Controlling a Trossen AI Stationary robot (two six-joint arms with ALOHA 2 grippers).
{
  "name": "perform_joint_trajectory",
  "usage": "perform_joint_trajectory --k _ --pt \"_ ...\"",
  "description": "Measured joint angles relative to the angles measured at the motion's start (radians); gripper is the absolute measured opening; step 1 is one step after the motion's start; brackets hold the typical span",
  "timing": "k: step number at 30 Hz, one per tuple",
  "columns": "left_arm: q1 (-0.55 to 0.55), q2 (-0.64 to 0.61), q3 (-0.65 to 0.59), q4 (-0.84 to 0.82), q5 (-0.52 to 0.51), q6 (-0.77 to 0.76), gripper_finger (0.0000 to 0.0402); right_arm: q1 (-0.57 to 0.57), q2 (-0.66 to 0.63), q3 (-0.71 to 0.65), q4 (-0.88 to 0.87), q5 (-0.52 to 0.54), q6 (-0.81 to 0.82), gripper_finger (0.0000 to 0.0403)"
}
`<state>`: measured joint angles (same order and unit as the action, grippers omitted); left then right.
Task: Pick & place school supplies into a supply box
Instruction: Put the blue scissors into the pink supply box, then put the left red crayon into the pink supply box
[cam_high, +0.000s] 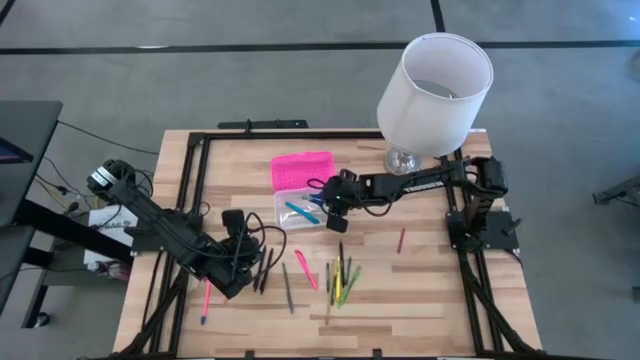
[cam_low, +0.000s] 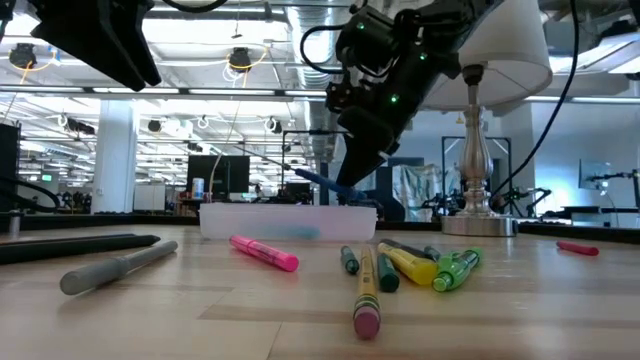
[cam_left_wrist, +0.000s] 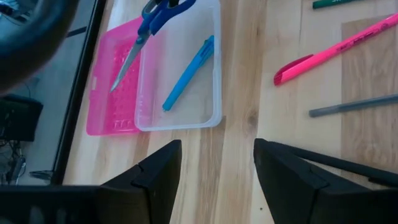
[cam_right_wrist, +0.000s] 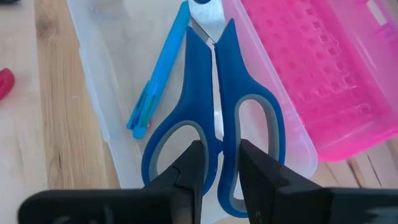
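Pale wood desk (cam_high: 420, 290), front edge: loose pens and markers (cam_high: 340, 280) lying together, a pink highlighter (cam_high: 306, 276) beside them. Left hand (cam_high: 243, 268) hovers over dark pens, fingers wide, empty. Farther back, right hand (cam_right_wrist: 217, 165) pinches the blue-handled scissors (cam_right_wrist: 214, 118) above the clear supply box (cam_high: 297, 208), blades tilted over its pink lid (cam_high: 302, 167). A blue pen (cam_left_wrist: 188, 73) lies inside. White lamp (cam_high: 435, 95) beyond.

— Are you making out any writing anywhere?
— The right arm's label reads TROSSEN. The pink highlighter (cam_left_wrist: 336, 51) is showing some dark print along its barrel, but it's too small to read.
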<state>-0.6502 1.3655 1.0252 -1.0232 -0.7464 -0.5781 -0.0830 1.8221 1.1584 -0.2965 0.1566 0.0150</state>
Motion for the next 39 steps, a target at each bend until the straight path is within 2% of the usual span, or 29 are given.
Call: perform_joint_trajectory --k 4,14,21,30,39 --pt "0.000 0.000 0.000 0.000 0.000 0.000 0.0196 0.000 0.000 0.000 0.001 -0.001 0.012 0.0073" --pt "0.000 0.000 0.000 -0.004 0.000 -0.007 0.0196 -0.005 -0.001 0.000 0.037 -0.001 0.064 0.0127" --pt "0.000 0.000 0.000 -0.020 0.012 -0.045 0.0197 -0.004 -0.004 0.000 0.039 -0.001 0.064 0.0149" --pt "-0.012 0.012 -0.001 -0.084 0.190 -0.244 0.0196 0.055 -0.039 0.001 -0.006 0.011 0.040 0.0137" --pt "-0.082 0.011 -0.090 -0.108 0.386 -0.521 0.0196 0.206 -0.140 -0.028 -0.081 0.179 0.014 0.0126"
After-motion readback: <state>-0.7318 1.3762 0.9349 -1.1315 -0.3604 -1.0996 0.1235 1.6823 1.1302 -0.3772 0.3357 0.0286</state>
